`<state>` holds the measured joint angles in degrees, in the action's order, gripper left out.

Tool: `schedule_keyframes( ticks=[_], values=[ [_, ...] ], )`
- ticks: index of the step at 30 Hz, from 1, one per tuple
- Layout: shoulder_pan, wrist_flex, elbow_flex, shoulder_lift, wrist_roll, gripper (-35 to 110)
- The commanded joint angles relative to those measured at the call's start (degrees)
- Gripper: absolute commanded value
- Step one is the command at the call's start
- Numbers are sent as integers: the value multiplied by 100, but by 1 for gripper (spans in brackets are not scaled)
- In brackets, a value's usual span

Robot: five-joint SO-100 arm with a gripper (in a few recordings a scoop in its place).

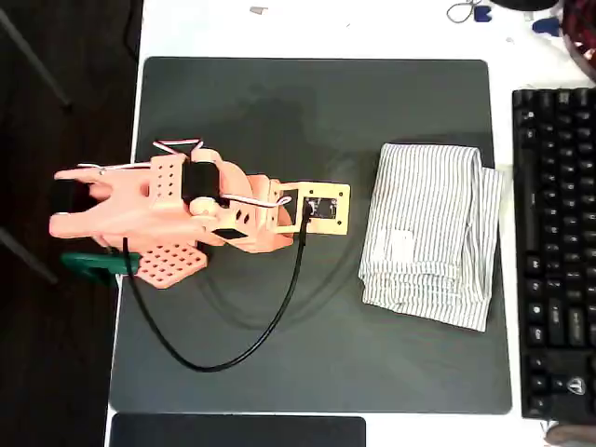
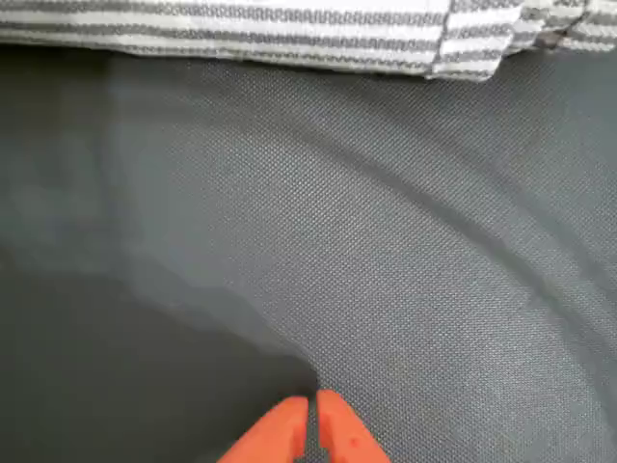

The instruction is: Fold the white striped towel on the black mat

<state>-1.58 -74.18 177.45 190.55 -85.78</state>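
My fingers (image 2: 310, 424) are pressed together with only a hairline slit between the two orange tips, and I have nothing in them. In the wrist view they poke up from the six o'clock edge, with the bare mat (image 2: 289, 241) under and ahead of them.

From overhead, my orange arm (image 1: 158, 209) lies over the mat's nine o'clock side, reaching toward three o'clock, with the wrist camera plate (image 1: 321, 207) at its front end. A black cable (image 1: 223, 358) loops from that plate down toward six o'clock and back to my base.

The towel (image 1: 428, 233) lies folded on the mat (image 1: 307, 112) at its three o'clock side, well apart from me. It is a tall rectangle of several layers, the stripes running up and down in the overhead view, with a small white label (image 1: 400, 245) on its top face toward the eight o'clock corner. Its layered edges show along the three o'clock side and the bottom end. In the wrist view the towel's (image 2: 241, 34) near edge is a striped band across twelve o'clock, with a folded corner at about one o'clock.

A keyboard (image 1: 554, 251) sits on the white table (image 1: 326, 28) just past the mat's three o'clock edge, close beside the towel. A dark slab (image 1: 237, 431) lies below the mat at six o'clock.
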Motion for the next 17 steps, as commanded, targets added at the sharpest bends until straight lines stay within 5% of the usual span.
schedule_keyframes(
  ticks=[1, 17],
  values=[
    [44, -70, 97, 35, -70, 0],
    [62, -70, 97, 44, -53, 0]
  ],
)
